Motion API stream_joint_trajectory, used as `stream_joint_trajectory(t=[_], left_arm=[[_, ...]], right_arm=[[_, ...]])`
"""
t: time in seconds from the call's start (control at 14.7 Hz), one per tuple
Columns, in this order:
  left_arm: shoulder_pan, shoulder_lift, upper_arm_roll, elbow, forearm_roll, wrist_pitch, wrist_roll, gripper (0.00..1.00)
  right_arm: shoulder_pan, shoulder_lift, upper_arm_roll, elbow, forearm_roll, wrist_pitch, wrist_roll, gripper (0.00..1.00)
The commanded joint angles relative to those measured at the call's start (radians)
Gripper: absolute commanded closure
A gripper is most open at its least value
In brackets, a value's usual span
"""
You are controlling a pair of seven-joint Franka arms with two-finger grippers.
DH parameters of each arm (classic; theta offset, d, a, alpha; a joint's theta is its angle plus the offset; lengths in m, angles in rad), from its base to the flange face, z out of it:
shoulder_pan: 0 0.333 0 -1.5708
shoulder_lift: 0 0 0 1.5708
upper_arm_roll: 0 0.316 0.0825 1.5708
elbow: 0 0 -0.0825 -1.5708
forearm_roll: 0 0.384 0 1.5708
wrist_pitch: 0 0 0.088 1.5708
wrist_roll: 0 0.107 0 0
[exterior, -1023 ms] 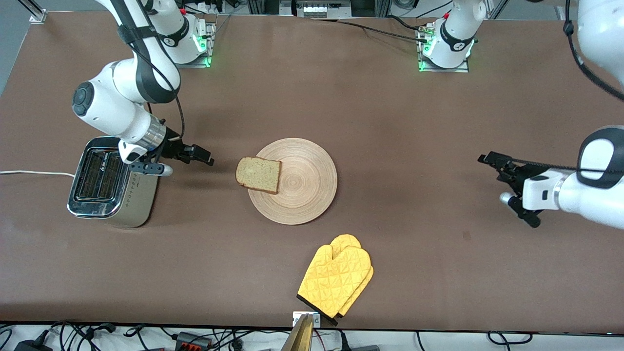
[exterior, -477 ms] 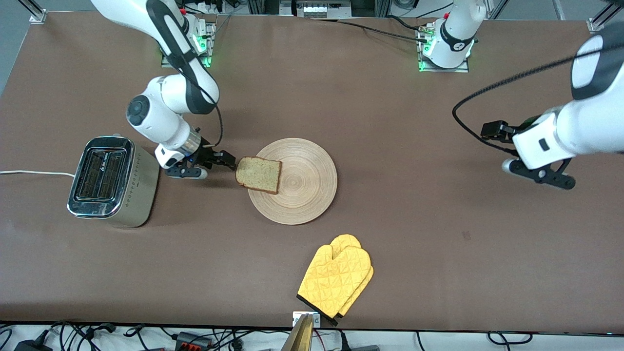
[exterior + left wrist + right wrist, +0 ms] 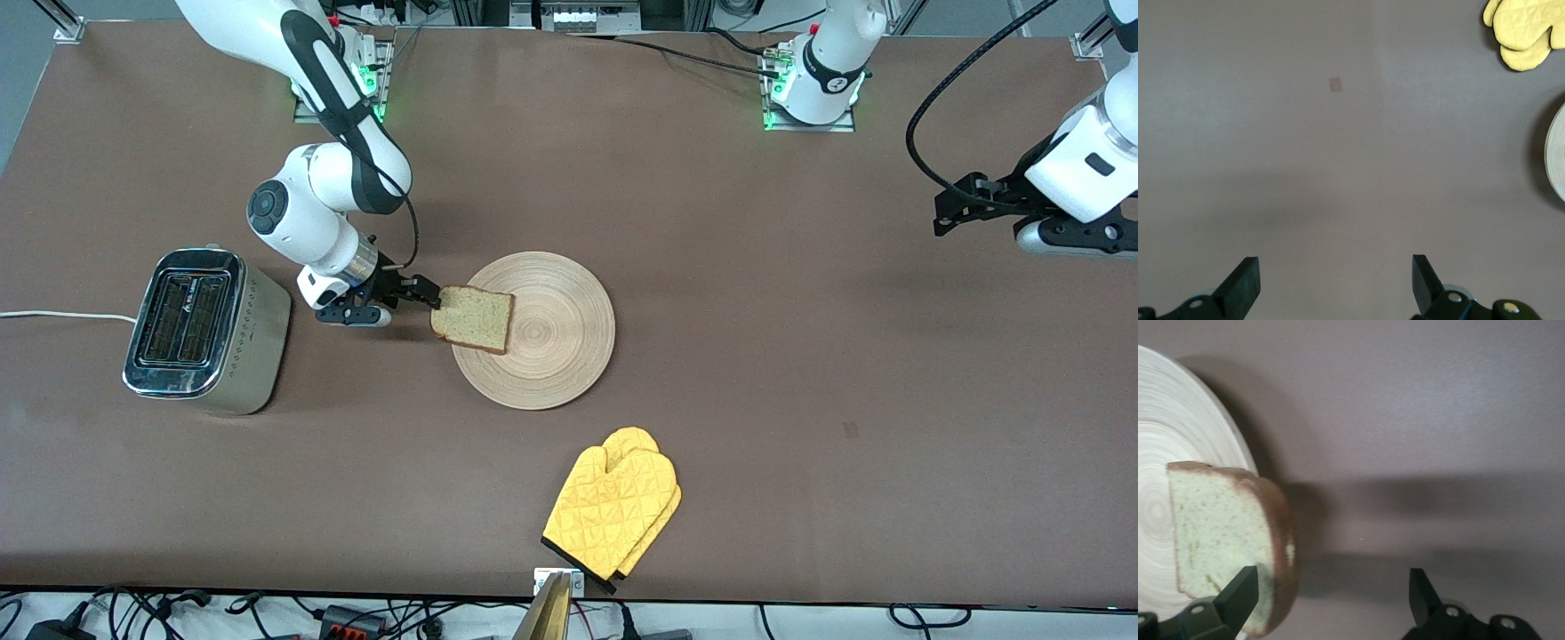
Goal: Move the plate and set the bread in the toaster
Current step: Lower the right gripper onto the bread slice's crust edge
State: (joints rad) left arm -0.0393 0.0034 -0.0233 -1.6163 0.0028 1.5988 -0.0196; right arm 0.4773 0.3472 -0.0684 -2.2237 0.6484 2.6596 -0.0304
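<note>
The right gripper (image 3: 425, 292) is low at the bread's crust edge, jaws wide, one finger (image 3: 1238, 590) beside the crust, gripping nothing; the square slice of brown bread (image 3: 472, 318) lies on the round pale wooden plate (image 3: 560, 356), overhanging its rim at nine o'clock; the boxy chrome two-slot toaster (image 3: 206, 331) stands toward the right arm's end of the brown counter (image 3: 756, 356); yellow quilted oven mitts (image 3: 613, 513) lie at six o'clock of the plate, nearer the front camera; the left gripper (image 3: 956, 206) hangs over the left arm's end, jaws wide and empty.
</note>
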Motion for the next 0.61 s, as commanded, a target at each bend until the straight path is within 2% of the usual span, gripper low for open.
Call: stream_joint_trajectory(t=[0.0, 0.2, 0.55], left_arm=[[-0.002, -0.043, 0.006, -0.037, 0.005, 0.024, -0.020, 0.00], [0.035, -0.043, 0.003, -0.021, -0.046, -0.008, -0.017, 0.00], [0.032, -0.031, -0.009, 0.013, -0.035, -0.020, -0.013, 0.00]], right_arm=[[0.023, -0.013, 0.007, 0.004, 0.051, 0.008, -0.022, 0.00], [0.030, -0.011, 0.021, 0.019, 0.106, 0.008, -0.023, 0.00], [0.032, -0.001, 0.022, 0.019, 0.111, 0.017, -0.029, 0.00]])
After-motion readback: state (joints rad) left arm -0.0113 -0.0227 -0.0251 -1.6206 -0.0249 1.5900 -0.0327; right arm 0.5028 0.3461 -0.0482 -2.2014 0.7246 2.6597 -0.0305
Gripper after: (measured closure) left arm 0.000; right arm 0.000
